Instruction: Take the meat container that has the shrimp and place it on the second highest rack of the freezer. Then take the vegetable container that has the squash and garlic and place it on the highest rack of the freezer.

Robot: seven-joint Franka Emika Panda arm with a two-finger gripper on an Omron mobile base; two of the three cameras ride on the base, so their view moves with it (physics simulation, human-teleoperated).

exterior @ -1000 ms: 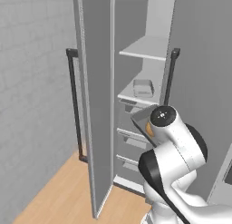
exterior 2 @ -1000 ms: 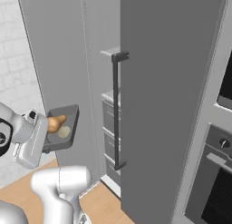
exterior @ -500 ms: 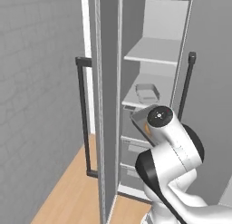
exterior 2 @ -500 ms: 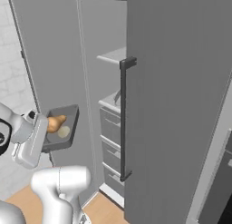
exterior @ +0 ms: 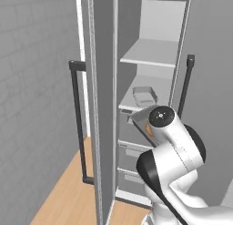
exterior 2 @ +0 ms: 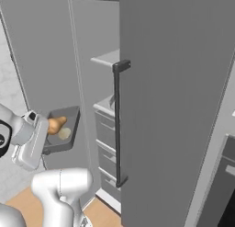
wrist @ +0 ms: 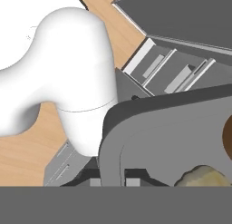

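Note:
My gripper (exterior 2: 45, 146) is shut on the rim of the dark grey vegetable container (exterior 2: 63, 131), which holds an orange squash (exterior 2: 55, 125) and a pale garlic (exterior 2: 64, 134). I hold it in front of the open freezer (exterior: 150, 23), at drawer height. In the hand view the container's rim (wrist: 154, 128) runs between my fingertips (wrist: 95, 182), with the garlic (wrist: 204, 175) at the lower right. The highest rack (exterior: 154, 53) is bare. A grey container (exterior: 144, 95) rests on the second highest rack (exterior: 129, 105); its contents are too small to tell.
The freezer's left door (exterior: 102, 105) stands open with a dark bar handle (exterior: 78, 124). The right door (exterior 2: 174, 106) with its handle (exterior 2: 117, 125) fills the near right. Grey drawers (exterior 2: 106, 129) sit below the shelves. A black oven (exterior 2: 222, 184) is at the right.
Both base views have shifted and the freezer looks larger and nearer, so the base has moved closer. The container stays in my gripper in the same pose.

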